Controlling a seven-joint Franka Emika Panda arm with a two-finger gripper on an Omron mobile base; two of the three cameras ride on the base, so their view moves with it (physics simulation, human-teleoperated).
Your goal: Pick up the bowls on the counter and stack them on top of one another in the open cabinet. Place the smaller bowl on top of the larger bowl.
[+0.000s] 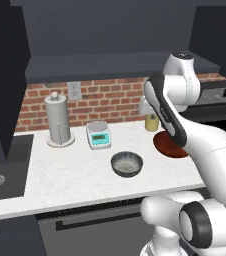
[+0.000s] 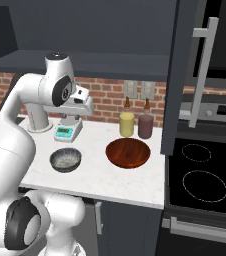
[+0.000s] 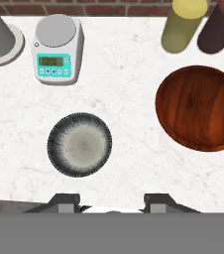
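Left to right along the white marble counter [image 1: 60, 175]: a paper-towel holder [image 1: 58, 121] with a grey roll stands upright near the brick backsplash [image 1: 110, 100]; just beside it sits a kitchen scale [image 3: 57, 47] with a teal display panel. In front of the scale, nearer the counter's front edge, rests the small dark grey bowl [image 3: 79, 144], upright, its pale speckled inside showing. Well apart to its right lies the wide red-brown bowl [image 3: 199, 107], also upright on the counter. Behind that bowl, against the backsplash, stand a yellow bottle [image 2: 127, 123] and a dark maroon bottle [image 2: 145, 125], just beside each other. Farther right is a black stovetop [image 2: 202, 175].

The dark wall cabinet [image 1: 115, 65] runs above the counter, over the backsplash.

The gripper [image 3: 112, 202] hangs above the counter, looking straight down, with the grey bowl just ahead of its fingertips [image 3: 64, 202]. The jaws stand partly apart with nothing between them. Both bowls are on the counter.
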